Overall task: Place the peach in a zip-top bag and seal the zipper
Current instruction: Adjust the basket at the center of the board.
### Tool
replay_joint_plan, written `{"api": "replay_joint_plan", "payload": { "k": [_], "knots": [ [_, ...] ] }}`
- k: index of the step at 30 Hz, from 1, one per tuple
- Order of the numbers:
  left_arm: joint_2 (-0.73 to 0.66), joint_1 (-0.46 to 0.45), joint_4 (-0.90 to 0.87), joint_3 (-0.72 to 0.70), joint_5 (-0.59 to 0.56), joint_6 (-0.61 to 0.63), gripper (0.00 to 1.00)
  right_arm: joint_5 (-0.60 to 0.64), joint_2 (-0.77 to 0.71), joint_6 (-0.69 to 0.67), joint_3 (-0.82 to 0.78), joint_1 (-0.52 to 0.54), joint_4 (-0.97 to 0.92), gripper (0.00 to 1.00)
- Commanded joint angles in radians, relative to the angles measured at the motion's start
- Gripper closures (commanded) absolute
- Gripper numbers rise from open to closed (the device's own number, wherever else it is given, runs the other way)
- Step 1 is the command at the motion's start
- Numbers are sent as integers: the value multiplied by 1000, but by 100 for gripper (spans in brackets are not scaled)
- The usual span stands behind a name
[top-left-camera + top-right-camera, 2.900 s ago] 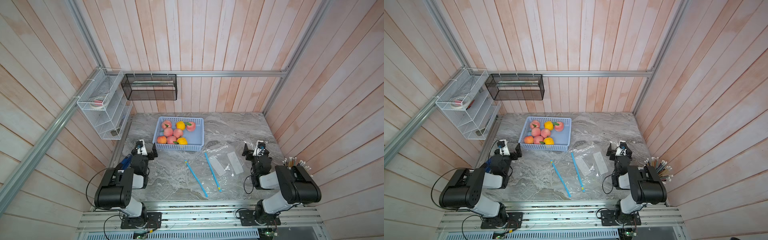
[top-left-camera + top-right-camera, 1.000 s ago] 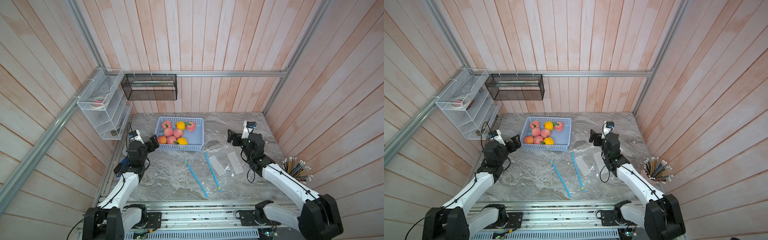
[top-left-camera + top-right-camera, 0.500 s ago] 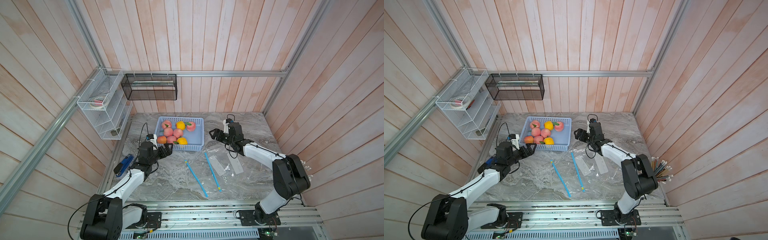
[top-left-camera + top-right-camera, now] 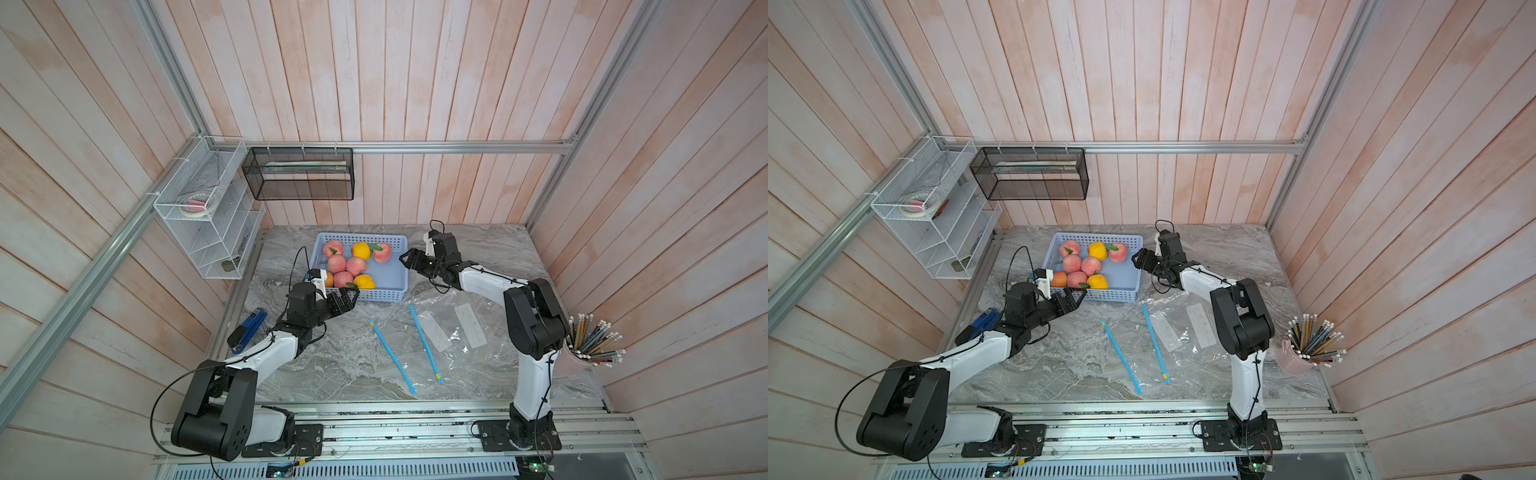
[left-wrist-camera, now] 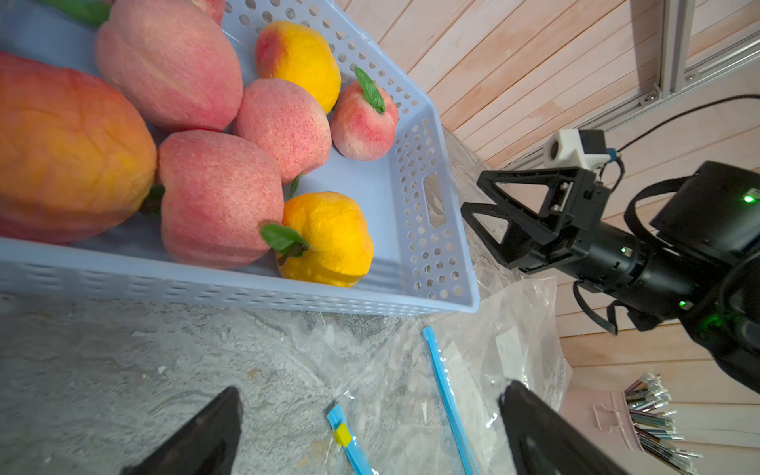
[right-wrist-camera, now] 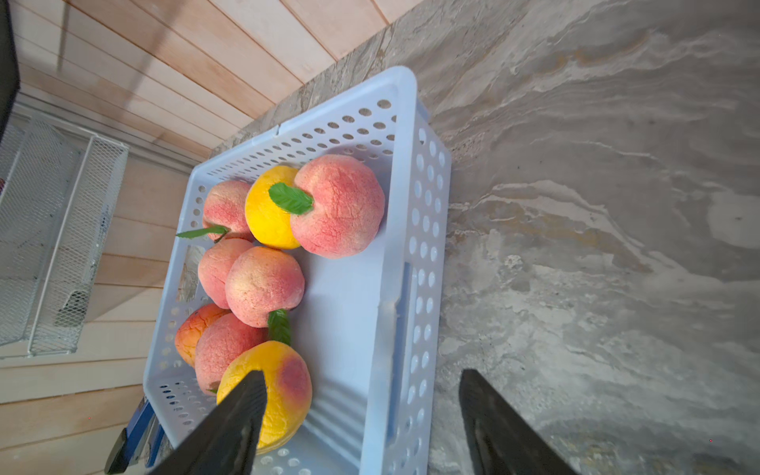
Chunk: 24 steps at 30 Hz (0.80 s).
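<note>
Several peaches, pink [image 4: 381, 252] and yellow [image 4: 360, 250], lie in a pale blue basket [image 4: 397, 286] at the back of the table. Two clear zip-top bags [image 4: 457, 332] with blue zippers [image 4: 424, 343] lie flat in front of it. My left gripper [image 4: 347, 301] [image 5: 372, 390] hangs open, low by the basket's front wall, pointing at the bags. My right gripper [image 4: 409, 262] [image 6: 362, 373] is open and at the basket's right wall [image 6: 405, 312]. Neither holds anything.
A pink cup of pencils [image 4: 582, 353] stands at the right front. A blue stapler [image 4: 249, 328] lies by the left edge. A white wire rack [image 4: 208, 232] and a black mesh basket [image 4: 299, 174] hang on the walls.
Both arms have reached in from the front toward the basket. The right gripper has come to its right wall and its jaws have narrowed a little.
</note>
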Motion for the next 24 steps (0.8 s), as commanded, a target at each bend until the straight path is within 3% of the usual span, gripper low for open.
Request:
{"api": "replay_joint_plan", "payload": {
  "k": [1,7,11,14,17,24],
  "knots": [
    [39,-6,79,0,49,-44,0,-90,62,-9,87,8,-34,26],
    [98,-10,119,23,59,-67,0,-222,154,4,227,13,7,29],
    [111,-10,102,41,58,-64,0,-211,165,-21,272,9,-12,28],
    [101,-10,84,40,43,-62,0,-127,118,-80,262,-4,-83,18],
    [84,-10,72,34,30,-62,0,22,9,-143,172,-20,-127,2],
    [51,-10,-18,41,-18,-45,0,384,-327,-282,-175,22,-295,4]
  ]
}}
